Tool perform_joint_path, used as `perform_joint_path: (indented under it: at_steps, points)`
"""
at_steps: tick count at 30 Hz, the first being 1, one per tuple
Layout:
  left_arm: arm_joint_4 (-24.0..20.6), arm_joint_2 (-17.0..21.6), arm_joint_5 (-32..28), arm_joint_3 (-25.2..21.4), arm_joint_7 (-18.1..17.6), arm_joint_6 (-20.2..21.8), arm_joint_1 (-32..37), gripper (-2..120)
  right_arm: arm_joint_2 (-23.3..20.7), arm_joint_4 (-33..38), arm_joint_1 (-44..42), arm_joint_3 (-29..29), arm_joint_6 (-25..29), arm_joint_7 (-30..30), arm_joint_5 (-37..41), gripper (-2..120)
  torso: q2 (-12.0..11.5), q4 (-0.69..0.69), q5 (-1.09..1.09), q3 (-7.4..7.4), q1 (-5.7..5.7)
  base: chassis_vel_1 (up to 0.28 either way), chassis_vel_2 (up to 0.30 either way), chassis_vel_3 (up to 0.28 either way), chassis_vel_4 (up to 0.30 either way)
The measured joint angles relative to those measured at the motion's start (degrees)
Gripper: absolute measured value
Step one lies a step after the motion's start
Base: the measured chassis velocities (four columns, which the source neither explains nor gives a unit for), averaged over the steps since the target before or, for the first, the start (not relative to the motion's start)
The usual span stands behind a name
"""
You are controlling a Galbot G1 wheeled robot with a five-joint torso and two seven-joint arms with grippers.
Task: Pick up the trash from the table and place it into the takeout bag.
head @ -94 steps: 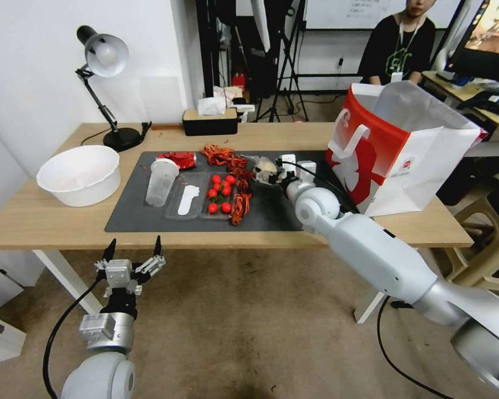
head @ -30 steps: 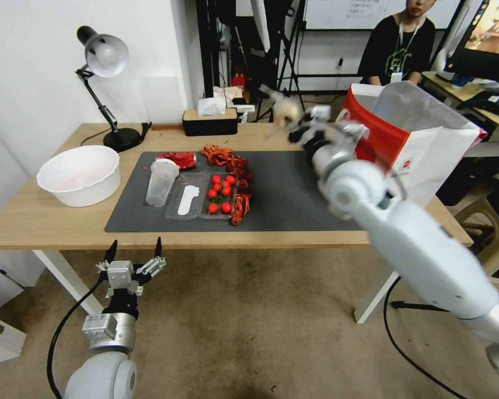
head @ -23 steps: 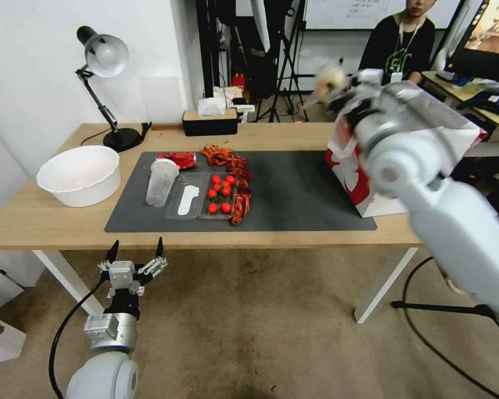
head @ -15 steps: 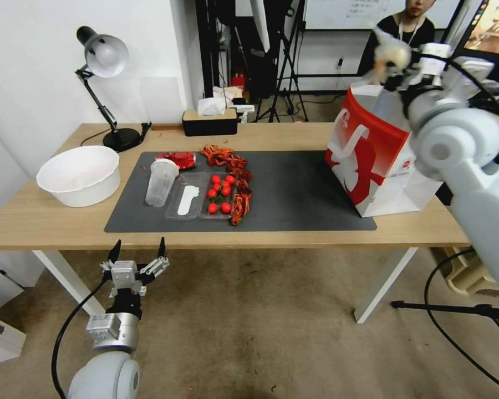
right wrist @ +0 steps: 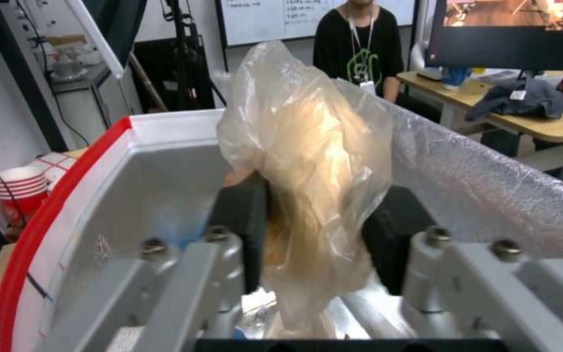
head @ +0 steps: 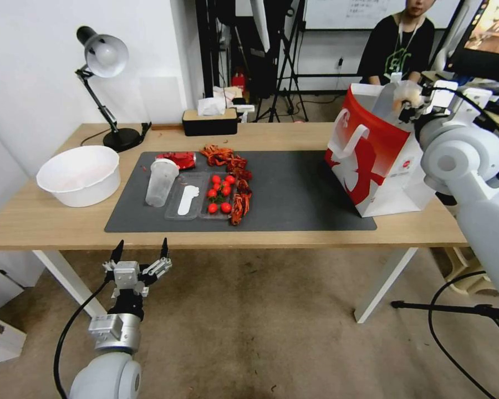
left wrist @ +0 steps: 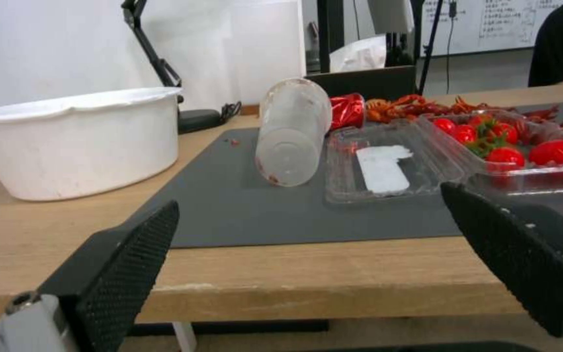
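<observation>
My right gripper (head: 409, 102) is opening around the clear wrap with a beige lump (head: 406, 94) in the open mouth of the red-and-white takeout bag (head: 380, 160). In the right wrist view the wrap (right wrist: 308, 156) hangs between the pads (right wrist: 242, 220), with the bag's silver inner wall (right wrist: 132, 200) below and around it. On the dark mat (head: 294, 194) lie a clear plastic cup (head: 161, 183) on its side and a crushed red can (head: 177, 159). My left gripper (head: 140, 260) waits open just short of the table's front edge (head: 39, 221), facing the cup (left wrist: 292, 132).
A large white basin (head: 80, 174) stands at the table's left. A clear tray with tomatoes (head: 219, 194) and red crayfish shells (head: 227, 158) lie mid-mat. A desk lamp (head: 102, 61) and a tissue box (head: 209, 119) stand at the back.
My right arm lifted the wrap off the mat, swung it up and to the right, and has now lowered it into the bag's opening. The left arm has barely moved.
</observation>
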Motion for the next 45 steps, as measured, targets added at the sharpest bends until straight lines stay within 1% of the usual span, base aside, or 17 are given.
perform_joint_path:
  at_steps: [4,5,9,14,16,18,21,26,28,29,32,34,35,36,39,41,45]
  points:
    - [-0.21,0.04,0.01,-0.05,0.01,-0.02,0.22,100,0.09,0.0,-0.21,0.71,-0.23,0.26,0.54,51,0.0,0.0,-0.02,0.0,0.0,0.0,0.0,0.0,0.0]
    - [-0.21,0.04,0.01,-0.05,0.01,-0.02,0.22,100,0.09,0.0,-0.21,0.71,-0.23,0.26,0.54,51,0.0,0.0,-0.02,0.0,0.0,0.0,0.0,0.0,0.0]
    - [-0.46,0.04,0.04,-0.06,0.03,-0.04,0.35,100,-0.29,0.47,-0.39,1.48,-0.48,0.57,1.22,71,0.0,0.0,-0.01,0.0,0.0,0.0,0.0,0.0,0.0]
    - [-0.73,0.01,0.13,-0.01,0.05,-0.07,0.45,100,-0.89,0.97,-0.5,2.11,-0.79,0.93,1.9,85,0.0,0.0,-0.01,0.0,0.0,0.0,0.0,0.0,0.0]
    - [-0.91,0.01,0.15,0.01,0.07,-0.15,0.59,100,-1.19,1.13,-0.48,2.72,-0.81,0.89,2.06,96,0.0,-0.01,0.0,0.0,0.0,0.0,0.0,0.0,0.0]
    - [-0.94,0.02,0.15,0.01,0.07,-0.15,0.63,100,-1.22,1.15,-0.41,2.89,-0.57,0.62,2.06,96,0.0,-0.01,0.0,0.0,0.0,0.0,0.0,0.0,0.0]
    - [-1.25,0.07,0.15,-0.02,0.08,-0.18,0.77,100,-1.84,2.63,-0.1,3.88,6.27,-4.57,2.27,100,0.0,0.0,-0.01,0.0,0.0,0.0,0.0,0.0,0.0]
    - [-1.37,0.07,0.16,-0.03,0.08,-0.18,0.85,100,-2.56,4.5,-0.97,4.89,12.88,-11.57,3.19,100,0.0,0.0,-0.01,0.0,0.0,0.0,0.0,0.0,0.0]
    - [-1.4,0.07,0.15,-0.01,0.08,-0.19,0.88,100,-3.19,6.58,-2.85,5.64,17.98,-17.32,4.41,100,0.0,0.0,-0.02,0.0,0.0,0.0,0.0,0.0,0.0]
    - [-1.4,0.07,0.15,-0.01,0.08,-0.19,0.88,100,-3.19,6.58,-2.85,5.64,17.98,-17.32,4.41,100,0.0,0.0,-0.02,0.0,0.0,0.0,0.0,0.0,0.0]
    - [-1.41,0.16,0.15,-0.03,0.08,-0.2,0.89,100,-4.17,11.42,-9.6,7.03,25.29,-28.33,5.5,100,0.0,0.0,-0.02,0.0,0.0,0.0,0.0,0.0,0.0]
    - [-1.41,0.17,0.15,-0.04,0.08,-0.19,0.89,100,-4.31,12.7,-11.45,7.25,26.84,-30.62,5.52,100,0.0,-0.01,0.0,0.0,0.0,0.0,0.0,0.0,0.0]
    - [-1.4,0.17,0.14,-0.01,0.08,-0.2,0.88,100,-4.63,15.78,-15.83,7.77,29.35,-34.73,5.08,100,0.0,0.0,-0.02,-0.01,0.0,0.0,0.0,0.0,0.0]
    - [-1.37,0.18,0.13,0.01,0.08,-0.2,0.85,100,-4.78,18.35,-20.04,8.01,30.72,-37.31,3.2,100,0.0,-0.02,-0.01,-0.01,0.0,0.0,0.0,0.0,0.0]
    - [-1.21,0.22,0.06,-0.02,0.08,-0.2,0.75,100,-4.78,21.44,-25.53,8.17,31.36,-39.09,-1.27,100,0.01,-0.02,-0.01,-0.01,-0.01,0.0,0.0,0.0,0.0]
    - [-1.04,0.27,-0.07,-0.08,0.08,-0.2,0.63,100,-3.91,23.92,-31.98,8.18,32.31,-39.23,-8.64,100,0.01,0.0,0.0,-0.01,-0.01,0.0,0.0,0.0,0.0]
    - [-0.9,0.3,-0.17,-0.09,0.08,-0.2,0.53,100,-2.63,25.03,-37.08,8.15,33.28,-38.99,-15.77,100,0.0,-0.02,0.0,0.0,-0.01,0.0,0.0,0.0,0.0]
